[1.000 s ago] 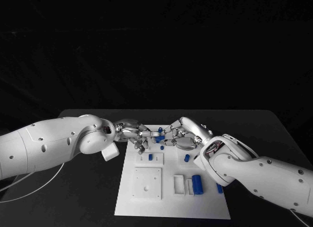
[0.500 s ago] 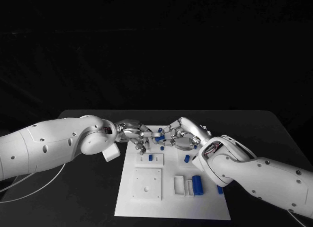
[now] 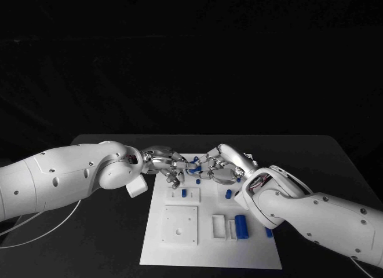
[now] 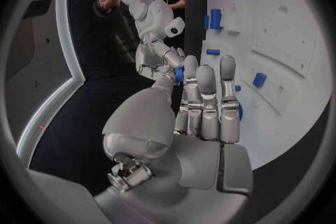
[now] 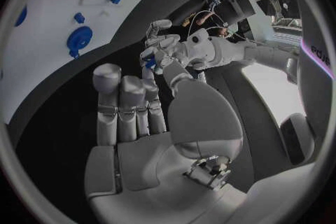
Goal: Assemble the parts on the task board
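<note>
Above the far end of the white task board (image 3: pixel 210 249) my two hands meet fingertip to fingertip. A small blue part (image 3: pixel 194 169) sits between them. My left hand (image 3: pixel 164 163) reaches it from the left and my right hand (image 3: pixel 222 166) from the right, and both touch it. In the left wrist view the blue part (image 4: pixel 179 74) lies at my left fingertips (image 4: pixel 190 67), with the right hand (image 4: pixel 159 50) curled onto it. The right wrist view has the part (image 5: pixel 149 63) under the left hand (image 5: pixel 166 45). Which hand bears its weight is unclear.
Loose blue parts lie on the board: a small one (image 3: pixel 183 193), another (image 3: pixel 228 193), an upright cylinder (image 3: pixel 240 223) and one at the right edge (image 3: pixel 268 231). A white square block (image 3: pixel 181 225) and narrow slots (image 3: pixel 219 226) sit nearer me. Black table (image 3: pixel 108 243) surrounds the board.
My right hand has held almost still at the blue part. The parts on the board have not moved.
</note>
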